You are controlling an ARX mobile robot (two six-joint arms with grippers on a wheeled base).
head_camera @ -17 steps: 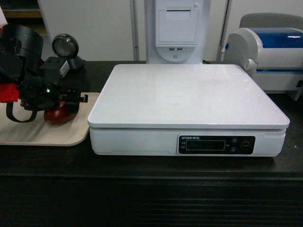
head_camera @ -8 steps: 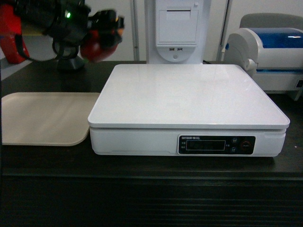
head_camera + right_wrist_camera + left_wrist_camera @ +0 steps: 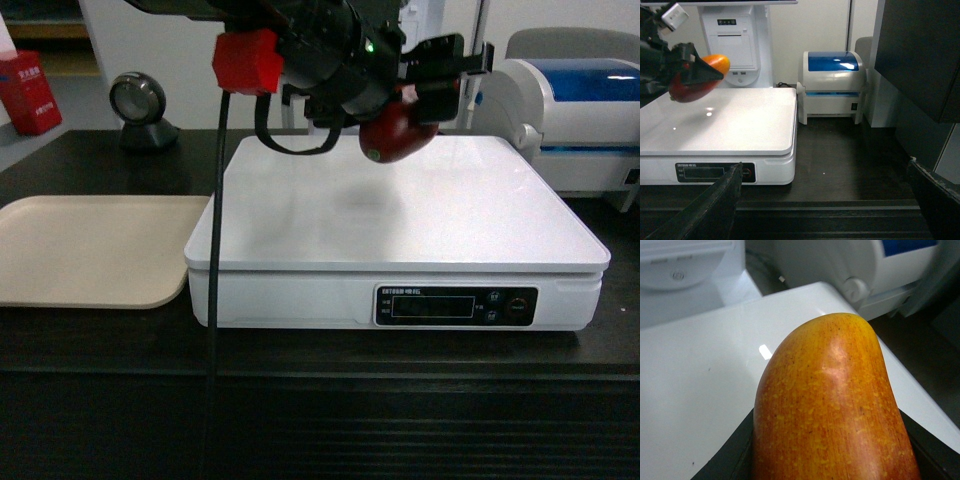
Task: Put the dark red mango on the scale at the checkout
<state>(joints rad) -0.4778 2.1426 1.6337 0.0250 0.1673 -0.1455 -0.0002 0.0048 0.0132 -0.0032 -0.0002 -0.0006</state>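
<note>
Left gripper (image 3: pixel 425 95) clamped on dark red mango (image 3: pixel 397 133), hovering over scale (image 3: pixel 400 205) toward 12 o'clock; right gripper (image 3: pixel 825 210) wide open, empty.

The scale (image 3: pixel 400 215) is viewed squarely from its front and slightly from above in the head view. In the left wrist view, its top (image 3: pixel 700 365) is seen close, from above. From low at the right, the right wrist view shares the scale (image 3: pixel 720 125) and printer (image 3: pixel 832 85).
</note>
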